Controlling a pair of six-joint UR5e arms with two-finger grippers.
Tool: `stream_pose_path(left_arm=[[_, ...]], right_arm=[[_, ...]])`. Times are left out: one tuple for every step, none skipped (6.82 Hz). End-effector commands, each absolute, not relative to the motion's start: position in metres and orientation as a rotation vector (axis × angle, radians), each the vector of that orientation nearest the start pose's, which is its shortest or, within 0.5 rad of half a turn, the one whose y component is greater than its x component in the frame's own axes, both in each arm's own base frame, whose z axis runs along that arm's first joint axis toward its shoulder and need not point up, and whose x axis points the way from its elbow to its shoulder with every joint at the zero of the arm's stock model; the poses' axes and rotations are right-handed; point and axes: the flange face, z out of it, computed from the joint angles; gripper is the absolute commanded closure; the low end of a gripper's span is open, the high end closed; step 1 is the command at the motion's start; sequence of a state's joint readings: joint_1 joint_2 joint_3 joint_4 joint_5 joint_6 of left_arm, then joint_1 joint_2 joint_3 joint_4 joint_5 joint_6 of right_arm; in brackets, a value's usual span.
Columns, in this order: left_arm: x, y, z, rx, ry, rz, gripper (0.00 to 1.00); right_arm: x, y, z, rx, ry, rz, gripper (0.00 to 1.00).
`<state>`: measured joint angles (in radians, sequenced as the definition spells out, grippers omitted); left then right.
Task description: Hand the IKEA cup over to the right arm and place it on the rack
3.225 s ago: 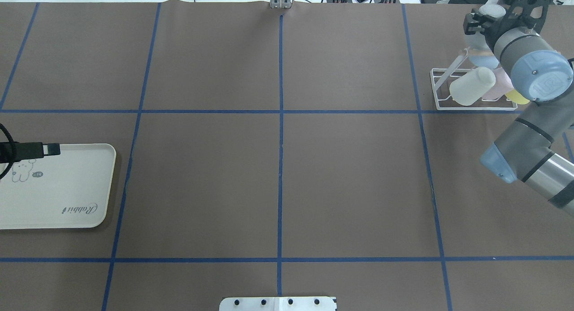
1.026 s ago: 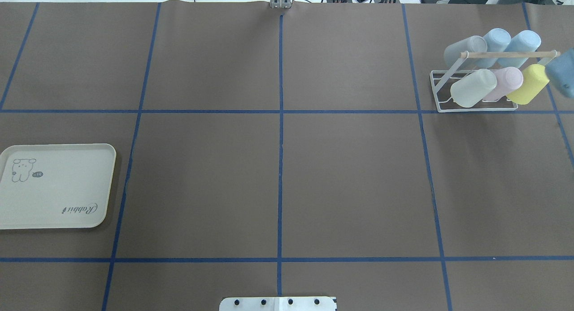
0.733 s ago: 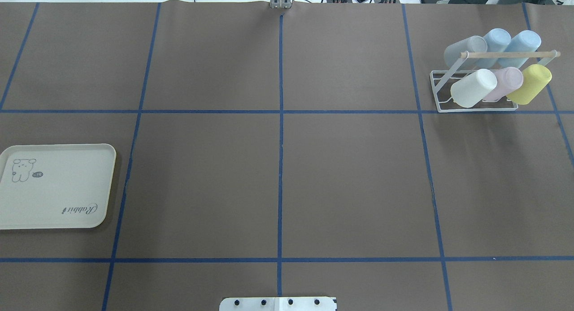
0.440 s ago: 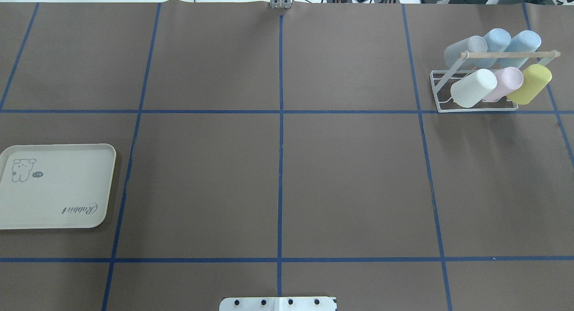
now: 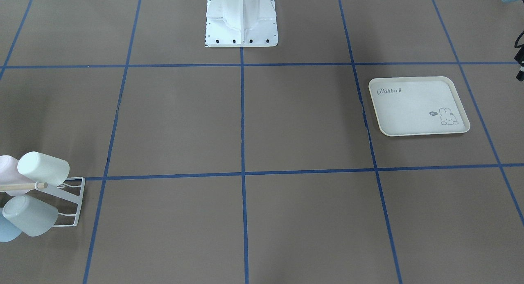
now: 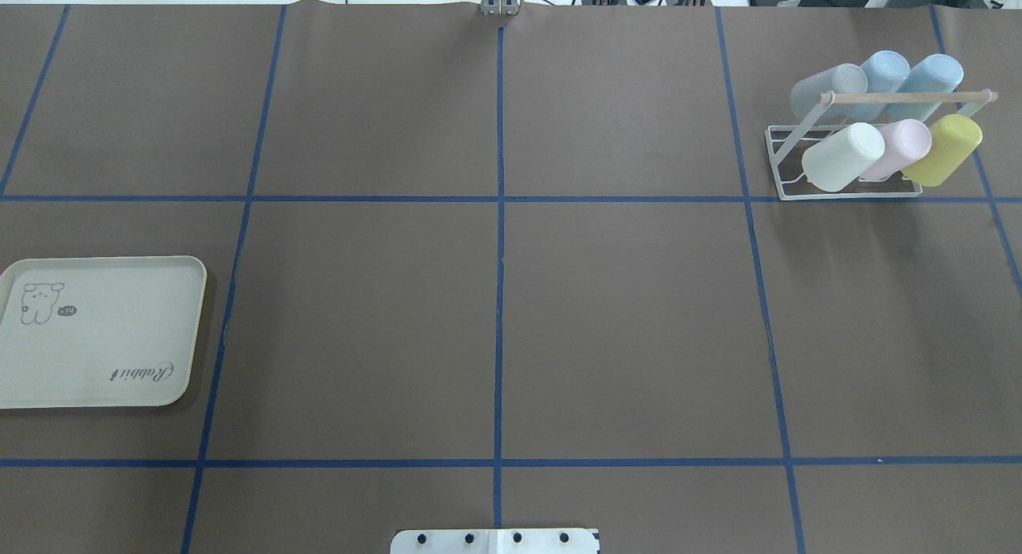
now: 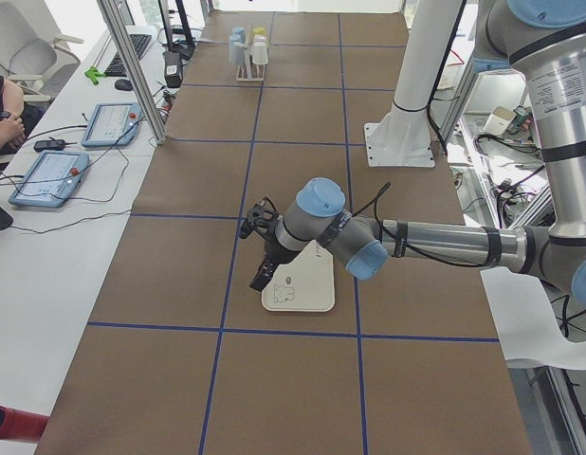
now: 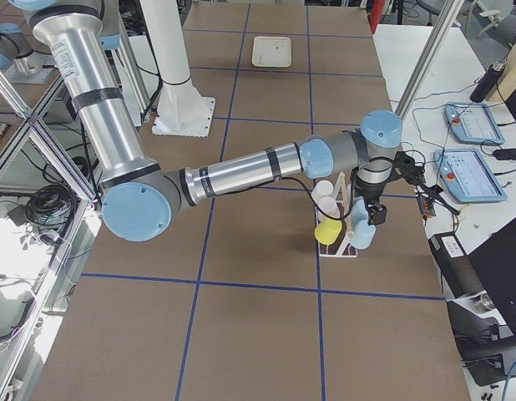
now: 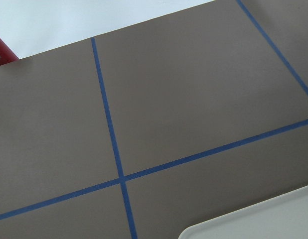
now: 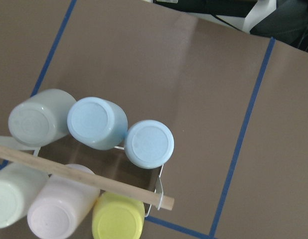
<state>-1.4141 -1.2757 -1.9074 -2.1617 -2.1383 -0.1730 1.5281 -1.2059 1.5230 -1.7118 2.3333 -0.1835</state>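
The white wire rack (image 6: pixel 846 193) with its wooden dowel (image 6: pixel 910 96) stands at the table's far right and carries several pastel cups: white (image 6: pixel 842 156), pink (image 6: pixel 902 147), yellow (image 6: pixel 942 148), grey (image 6: pixel 826 87) and two light blue (image 6: pixel 926 77). The right wrist view looks straight down on the rack (image 10: pixel 84 179). My right gripper (image 8: pixel 373 219) hangs just above the rack's outer end; it is open. My left gripper (image 7: pixel 260 280) hovers over the outer edge of the tray; it is open. No cup shows in either gripper.
The cream rabbit tray (image 6: pixel 160 378) lies bare at the table's left side, and its corner shows in the left wrist view (image 9: pixel 253 224). The robot's white base (image 5: pixel 241 26) stands at the middle of the near edge. Blue tape lines grid the brown table.
The right arm has drawn back from the rack and out of the overhead view, leaving the cups in place. The left gripper has also left the overhead view at the tray's edge.
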Motion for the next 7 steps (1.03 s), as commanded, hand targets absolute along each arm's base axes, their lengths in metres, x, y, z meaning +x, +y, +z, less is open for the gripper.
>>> stream_pose_path(left_arm=[[-0.024,-0.404,0.592,0.398,0.572,0.366,0.0],[-0.035,-0.399,0.604,0.365,0.562,0.39,0.0],[-0.039,-0.397,0.609,0.329,0.566,0.37,0.0],[-0.042,-0.398,0.613,0.288,0.571,0.348,0.0],[-0.042,-0.403,0.612,0.253,0.582,0.332,0.0],[-0.039,-0.403,0.612,0.219,0.641,0.323,0.0],[-0.037,-0.4,0.619,0.203,0.673,0.317,0.0]], right_arm=[[0.046,-0.59,0.502,0.226,-0.699,-0.326,0.0],[0.045,-0.581,0.503,0.269,-0.671,-0.346,0.0],[0.045,-0.58,0.508,0.247,-0.677,-0.326,0.0],[0.044,-0.581,0.506,0.207,-0.685,-0.307,0.0],[0.044,-0.581,0.506,0.112,-0.699,-0.271,0.0],[0.042,-0.58,0.509,0.057,-0.728,-0.249,0.0],[0.041,-0.575,0.532,-0.007,-0.795,-0.212,0.0]])
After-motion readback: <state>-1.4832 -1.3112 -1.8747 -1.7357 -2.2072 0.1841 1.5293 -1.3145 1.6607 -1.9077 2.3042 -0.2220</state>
